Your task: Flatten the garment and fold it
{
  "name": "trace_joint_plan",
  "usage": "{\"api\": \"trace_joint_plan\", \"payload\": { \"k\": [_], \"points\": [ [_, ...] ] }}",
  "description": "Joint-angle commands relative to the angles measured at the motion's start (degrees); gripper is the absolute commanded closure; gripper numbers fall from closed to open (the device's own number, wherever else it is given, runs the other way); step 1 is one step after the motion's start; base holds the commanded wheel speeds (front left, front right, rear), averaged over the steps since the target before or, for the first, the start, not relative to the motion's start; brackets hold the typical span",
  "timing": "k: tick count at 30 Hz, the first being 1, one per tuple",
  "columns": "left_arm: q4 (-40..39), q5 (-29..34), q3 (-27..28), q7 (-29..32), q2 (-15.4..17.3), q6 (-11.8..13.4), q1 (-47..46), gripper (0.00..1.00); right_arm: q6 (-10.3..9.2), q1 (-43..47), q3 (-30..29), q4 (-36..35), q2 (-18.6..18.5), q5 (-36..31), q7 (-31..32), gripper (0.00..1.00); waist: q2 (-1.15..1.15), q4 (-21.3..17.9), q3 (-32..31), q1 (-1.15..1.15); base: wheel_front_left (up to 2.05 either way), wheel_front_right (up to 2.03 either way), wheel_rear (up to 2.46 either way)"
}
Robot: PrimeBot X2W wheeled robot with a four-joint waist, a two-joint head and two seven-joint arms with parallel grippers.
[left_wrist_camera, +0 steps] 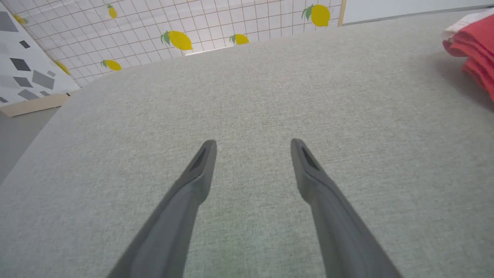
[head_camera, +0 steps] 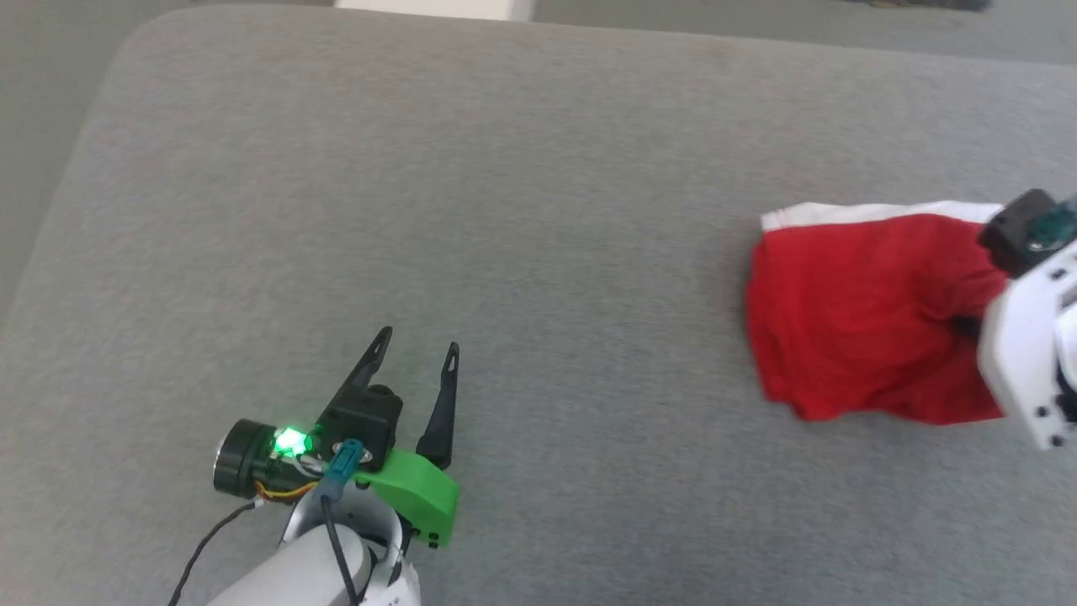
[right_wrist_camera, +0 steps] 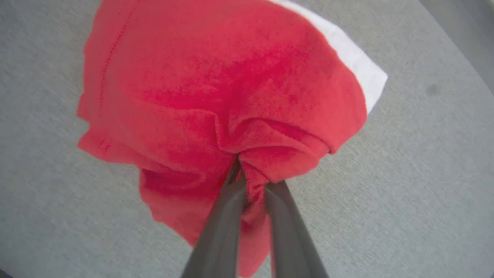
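The garment [head_camera: 858, 320] is a folded, layered bundle of bright red fabric with a white band along its far edge, lying at the right side of the grey surface [head_camera: 522, 210]. In the right wrist view my right gripper [right_wrist_camera: 247, 175] is shut on a pinched fold of the garment [right_wrist_camera: 216, 88], the red cloth gathered between its dark fingers. In the head view its white wrist housing covers the garment's right edge. My left gripper [head_camera: 418, 347] sits at the lower left, open and holding nothing, well to the left of the garment. The left wrist view shows its fingers [left_wrist_camera: 200, 170] spread above bare fabric, with the garment [left_wrist_camera: 472, 50] at the far right.
The grey upholstered surface has a rounded far-left corner [head_camera: 143, 42]. Beyond it, the left wrist view shows a tiled wall with lemon prints [left_wrist_camera: 179, 38] and a panel with grey shapes [left_wrist_camera: 27, 73].
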Motion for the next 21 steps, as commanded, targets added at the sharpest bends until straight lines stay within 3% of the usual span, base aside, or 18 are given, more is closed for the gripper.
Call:
{"api": "trace_joint_plan", "payload": {
  "k": [1, 6, 11, 16, 21],
  "points": [
    [-0.5, -0.09, 0.11, 0.15, 0.4, -0.02, -0.25, 0.0, 0.19, -0.94, 0.53, -0.46, -2.31, 0.68, -0.81, 1.0, 0.0, -5.2, 1.18, 0.0, 0.0, 0.0, 0.0],
    [-2.09, 0.49, 0.0, 1.01, 0.94, -0.21, -1.83, 0.0, 0.19, -1.18, 3.04, -0.03, -11.66, 0.85, -4.61, 1.0, 0.0, -9.72, 4.72, 0.0, 0.0, 0.0, 0.0],
    [-3.73, 1.4, -0.22, 2.04, 1.24, -0.25, -3.78, 0.0, 0.19, -1.01, 3.7, 4.61, -18.47, -2.07, -11.25, 1.0, 0.0, -11.63, 8.26, 0.0, 0.0, 0.0, 0.0],
    [-5.33, 2.45, -0.54, 3.04, 1.73, -0.32, -5.58, 0.0, 0.19, -0.93, 0.29, 14.42, -20.55, -5.35, -19.58, 1.0, 0.0, -11.73, 11.72, 0.0, 0.0, 0.0, 0.0],
    [-6.53, 3.33, -0.83, 3.66, 2.3, -0.24, -6.67, 0.0, 0.19, -0.34, -3.7, 25.22, -19.69, -9.64, -26.96, 1.0, 0.0, -10.94, 14.29, 0.0, 0.0, 0.0, 0.0]
  ]
}}
